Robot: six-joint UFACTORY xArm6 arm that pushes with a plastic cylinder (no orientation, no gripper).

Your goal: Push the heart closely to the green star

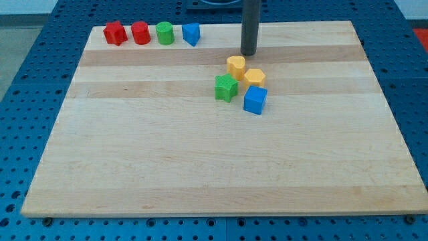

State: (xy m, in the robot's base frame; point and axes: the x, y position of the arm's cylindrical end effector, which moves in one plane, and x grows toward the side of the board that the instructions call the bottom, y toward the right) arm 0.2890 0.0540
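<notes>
The yellow heart (pixel 235 66) lies on the wooden board (pixel 200 154) right of centre near the view's top. The green star (pixel 226 88) sits just below and slightly left of it, nearly touching. A yellow hexagon (pixel 254 77) lies to the heart's lower right, and a blue cube (pixel 255 100) below that. My tip (pixel 249 53) stands just above and right of the heart, a small gap away from it.
Along the board's top left edge stand a red star (pixel 115 33), a red cylinder (pixel 140 33), a green cylinder (pixel 165 33) and a blue block (pixel 191 33) in a row. Blue perforated table surrounds the board.
</notes>
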